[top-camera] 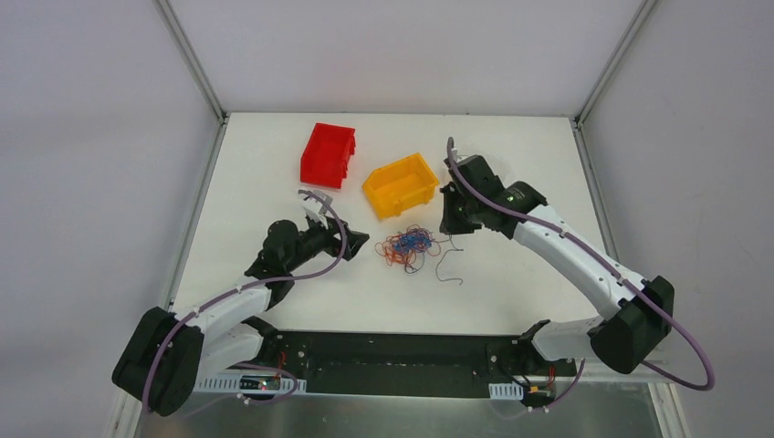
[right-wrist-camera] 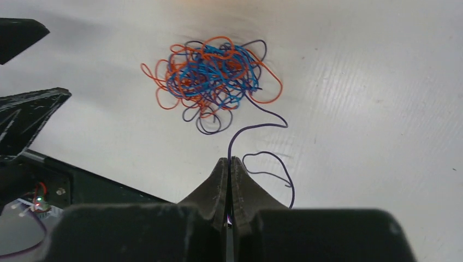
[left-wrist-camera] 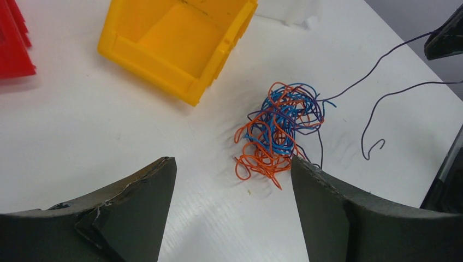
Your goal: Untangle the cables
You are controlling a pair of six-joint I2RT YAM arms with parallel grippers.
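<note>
The cables [top-camera: 408, 246] lie as one knotted bundle of blue, orange and dark purple wire on the white table, seen too in the left wrist view as cables [left-wrist-camera: 281, 128] and in the right wrist view as cables [right-wrist-camera: 210, 76]. My right gripper [right-wrist-camera: 230, 159] is shut on a dark purple cable [right-wrist-camera: 256, 126] that runs out of the bundle to its fingertips. From above, the right gripper [top-camera: 449, 228] hangs just right of the bundle. My left gripper [left-wrist-camera: 233, 161] stands open just left of the bundle, nothing between its fingers; from above, the left gripper [top-camera: 354, 241] is well above the table.
A yellow bin [top-camera: 402, 185] stands just behind the bundle, a red bin [top-camera: 327, 155] further back left. The loose end of the purple cable [top-camera: 441, 269] curls on the table right of the bundle. White walls enclose the table.
</note>
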